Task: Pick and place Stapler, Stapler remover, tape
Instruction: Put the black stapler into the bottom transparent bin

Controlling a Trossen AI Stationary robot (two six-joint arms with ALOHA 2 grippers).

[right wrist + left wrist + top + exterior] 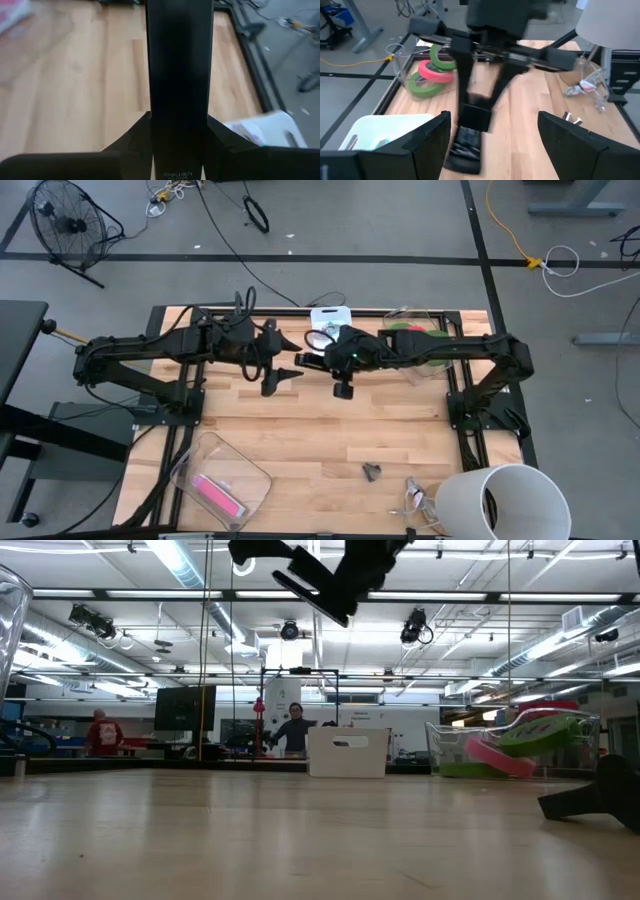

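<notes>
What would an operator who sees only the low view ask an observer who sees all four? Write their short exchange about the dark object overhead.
Operator: What is that dark thing up top?
Observer: A black stapler, clamped in the right gripper.
Operator: Where is the left gripper?
Observer: The left gripper faces it above mid-table, fingers wide apart, empty.
Operator: Anything else I miss?
Observer: In the high view's bottom-left table corner, a clear tray holds a pink object.

A dark gripper point(335, 585) hung up top gripping a flat black stapler point(305, 585); well below, off to its side, green and red tape rolls point(520, 745) sat in a clear bin point(440, 750).
</notes>
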